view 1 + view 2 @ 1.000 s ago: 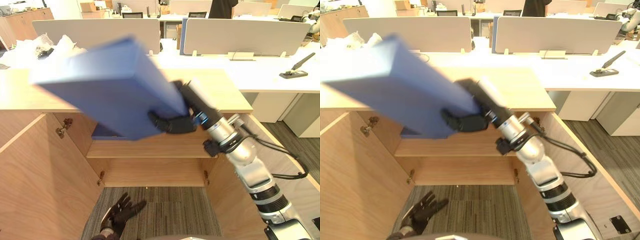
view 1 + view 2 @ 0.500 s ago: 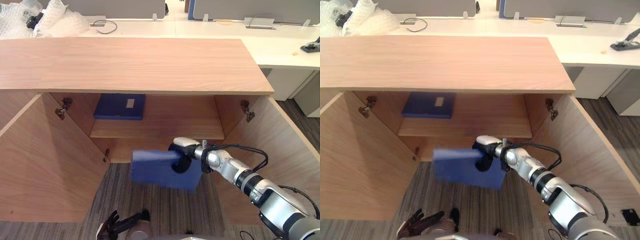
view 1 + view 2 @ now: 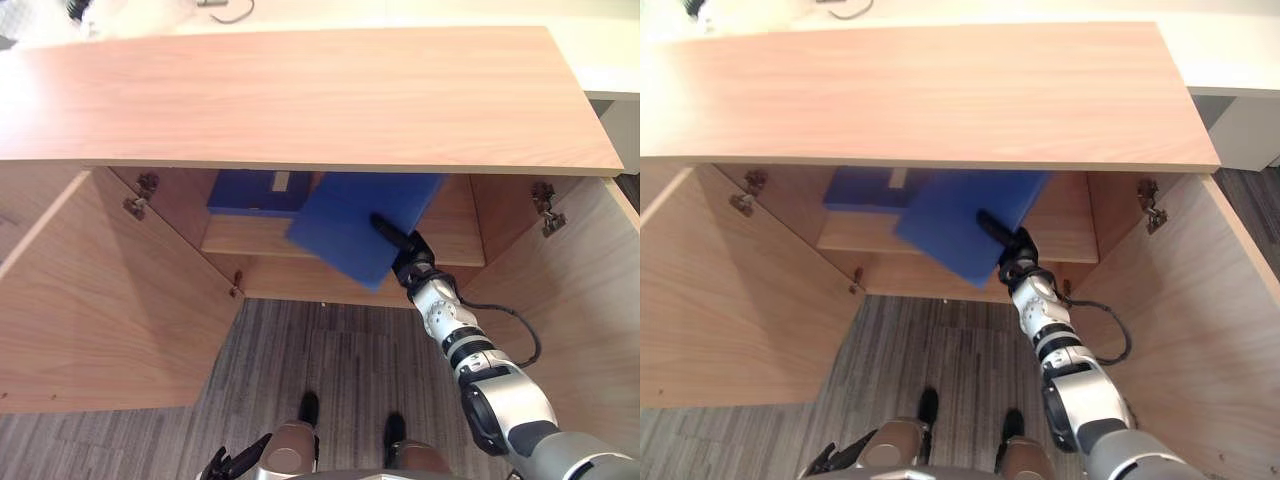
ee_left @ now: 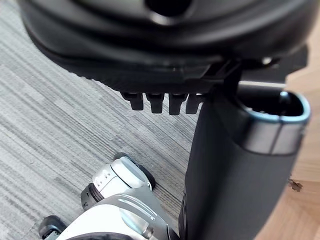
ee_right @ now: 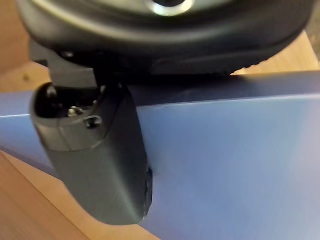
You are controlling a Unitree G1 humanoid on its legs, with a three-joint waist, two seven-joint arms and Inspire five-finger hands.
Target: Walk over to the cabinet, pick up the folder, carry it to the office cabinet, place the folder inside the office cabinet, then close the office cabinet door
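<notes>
My R hand (image 3: 404, 259) clamps the folder (image 3: 350, 225), tilted, at the cabinet (image 3: 300, 100) shelf front. L hand (image 3: 232, 466) hangs slack, holding nothing.

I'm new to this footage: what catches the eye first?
A blue folder, tilted, in the right hand at the mouth of the open cabinet, by the shelf. A second blue folder lies flat on that shelf, left side. The left hand hangs low near the floor.
</notes>
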